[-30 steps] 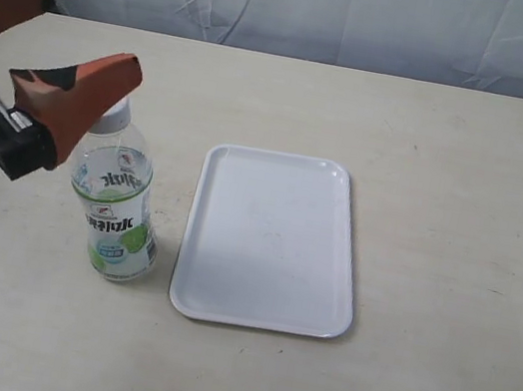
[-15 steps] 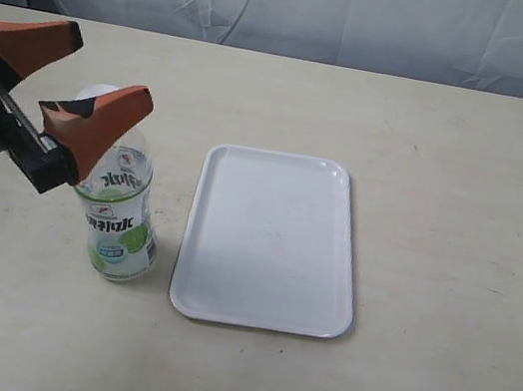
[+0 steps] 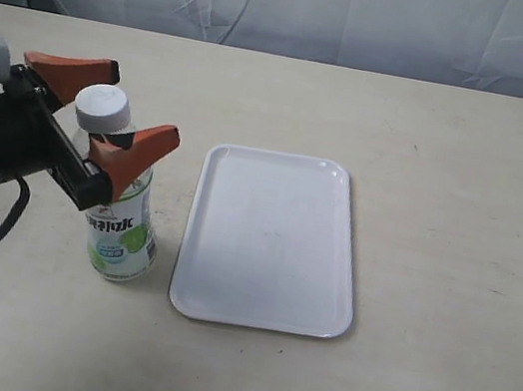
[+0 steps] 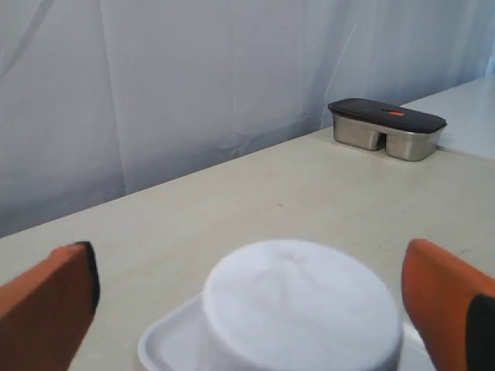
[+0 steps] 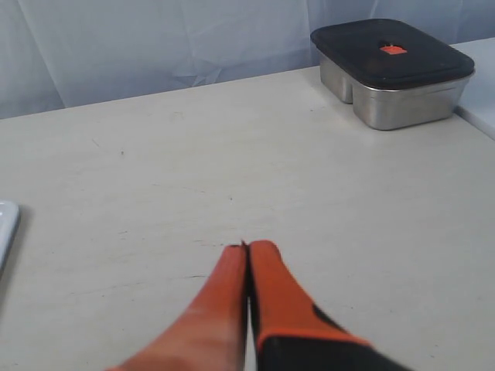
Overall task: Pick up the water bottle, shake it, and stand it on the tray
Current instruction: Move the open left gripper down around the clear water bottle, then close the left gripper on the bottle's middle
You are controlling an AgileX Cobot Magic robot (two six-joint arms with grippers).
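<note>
Water bottle [image 3: 120,229]: upright on the surface [image 3: 465,191], just beside the long edge of the tray [image 3: 272,248] that lies on the left-arm side. It does not touch the tray, which has nothing on it.

Left pincer [image 3: 146,101]: jaws apart, reaching in from the side at the top of the bottle. The orange fingers [image 4: 445,297] stand one on each side of the white cap [image 4: 302,305]. The left wrist view shows clear gaps on both sides, so no contact.

Right pincer [image 5: 246,251]: tips pressed together, holding nothing, low over bare surface. It is outside the exterior view.

Step in hand (judgement): approach for the pick-up. The bottle is bracketed but not gripped; lift, shake and placing on the tray are all not yet done.

Next move (judgement):
- The jaws sit at cap height. Going a little lower, to the neck or shoulder, looks a firmer hold for shaking than the cap alone.
- Close squarely, both fingers meeting together, or the bottle could be nudged or tipped.
- The grip must be firm; smooth clear plastic is likely to slip under a shake.
- The tray is near, so the carry across is short. The bottle's base should land flat inside the rim.
</note>
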